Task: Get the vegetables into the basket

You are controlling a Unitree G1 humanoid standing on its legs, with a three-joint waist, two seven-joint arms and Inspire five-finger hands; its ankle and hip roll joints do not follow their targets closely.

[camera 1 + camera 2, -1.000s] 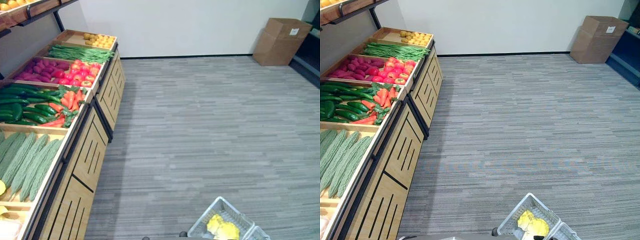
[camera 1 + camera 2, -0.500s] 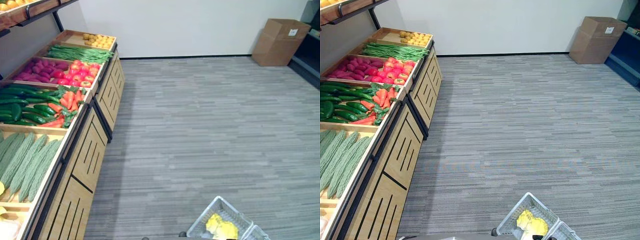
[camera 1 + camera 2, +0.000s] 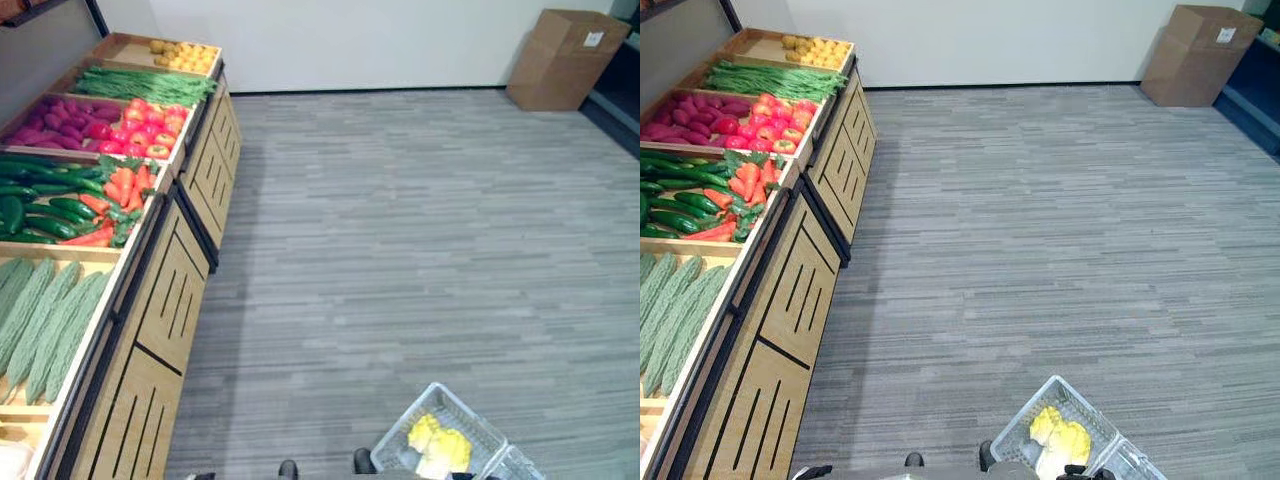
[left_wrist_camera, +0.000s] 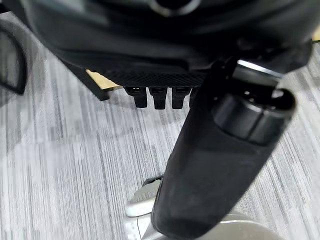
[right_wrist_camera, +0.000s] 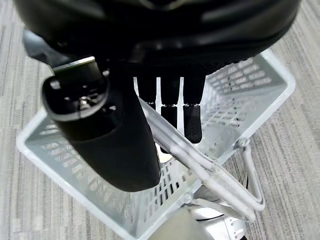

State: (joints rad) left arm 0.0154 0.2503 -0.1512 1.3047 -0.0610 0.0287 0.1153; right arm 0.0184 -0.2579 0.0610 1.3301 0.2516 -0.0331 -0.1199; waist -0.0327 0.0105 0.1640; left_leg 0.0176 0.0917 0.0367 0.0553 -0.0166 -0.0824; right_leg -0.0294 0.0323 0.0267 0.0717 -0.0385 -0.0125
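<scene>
Wooden produce stand [image 3: 150, 330] lines the robot's left, and against the picture of half a second ago the whole scene sits higher and shifted, so the camera has moved, not the goods; the upper shelf seen earlier is now nearly out of frame. The stand's contents are unchanged in arrangement.

Counted from near to far, seven kinds of produce lie in the trays: pale green bitter gourds [image 3: 45, 315], about five; dark cucumbers [image 3: 35, 195], too many to count; orange carrots [image 3: 125, 190]; purple sweet potatoes [image 3: 50, 120] beside red tomatoes [image 3: 150, 125]; one bed of green beans [image 3: 135, 85]; and yellow potatoes [image 3: 180, 52] in the farthest tray.

One cardboard box [image 3: 568, 58] stands on the grey floor by the far wall.

The left hand [image 4: 160, 97] hangs above the floor, its fingers open and holding nothing.

One white basket [image 3: 440, 445] hangs at the lower right, holding two yellow vegetables [image 3: 438, 445]. The right hand [image 5: 170, 107] is curled round the basket's wire handle [image 5: 200, 170].
</scene>
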